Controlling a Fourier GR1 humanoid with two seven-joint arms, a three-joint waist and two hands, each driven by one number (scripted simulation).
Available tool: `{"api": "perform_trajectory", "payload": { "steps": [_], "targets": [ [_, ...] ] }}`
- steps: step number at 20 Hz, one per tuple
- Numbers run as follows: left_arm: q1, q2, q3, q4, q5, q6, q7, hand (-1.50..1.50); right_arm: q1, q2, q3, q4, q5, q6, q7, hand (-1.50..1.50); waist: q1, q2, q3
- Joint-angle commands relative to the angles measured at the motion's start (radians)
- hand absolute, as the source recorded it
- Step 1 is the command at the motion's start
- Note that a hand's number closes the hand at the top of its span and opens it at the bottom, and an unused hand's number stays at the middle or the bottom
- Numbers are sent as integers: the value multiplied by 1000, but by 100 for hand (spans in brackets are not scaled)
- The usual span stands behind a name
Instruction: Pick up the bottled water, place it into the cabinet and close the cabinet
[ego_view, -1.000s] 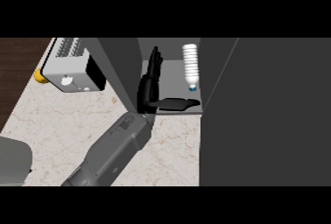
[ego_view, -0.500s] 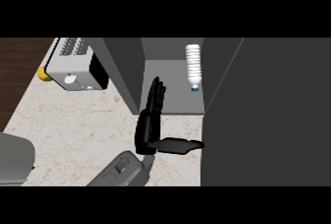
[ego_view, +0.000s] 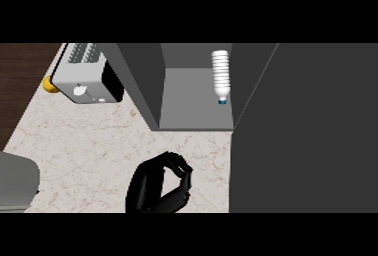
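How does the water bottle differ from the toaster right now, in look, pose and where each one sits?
The water bottle is slim and white with a blue cap; the toaster is a boxy, silver-and-black block, much bulkier. The water bottle lies inside the open cabinet, cap pointing toward the robot; the toaster stands on the marble counter, left of the cabinet. Neither is touched by the robot hand.

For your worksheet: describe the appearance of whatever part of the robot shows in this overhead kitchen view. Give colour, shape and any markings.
Only one hand shows, at the lower edge of the head view over the marble counter. It is plain black with a slight sheen, with slim jointed fingers and a thumb. No markings, cables or covering can be seen, and no forearm shows.
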Motion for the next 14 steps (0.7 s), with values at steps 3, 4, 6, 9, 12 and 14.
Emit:
{"api": "perform_trajectory", "payload": {
  "steps": [3, 4, 6, 9, 12, 14],
  "targets": [
    [141, 164, 6, -189, -16, -22, 18, 150, 61, 8, 11, -195, 15, 4, 66, 150, -1, 2, 0],
    [156, 204, 34, -231, 0, -44, 15, 150, 37, 33, 43, -163, 87, 41, 45, 150, 2, 1, 0],
    [162, 242, 71, -228, 25, -67, 27, 150, 66, -21, 54, -150, 95, 138, 56, 150, -5, 0, 0],
    [218, 336, 110, -299, 31, -79, 28, 150, 94, -29, 105, -252, 76, 132, 87, 150, -1, -3, -2],
    [258, 372, 158, -307, 65, -139, -13, 150, 53, -33, 114, -272, 69, 138, 73, 150, 0, 0, -3],
    [305, 403, 186, -339, 88, -168, -41, 150, 51, -8, 146, -296, 108, 135, 72, 150, 1, -4, -4]
  ]
}}
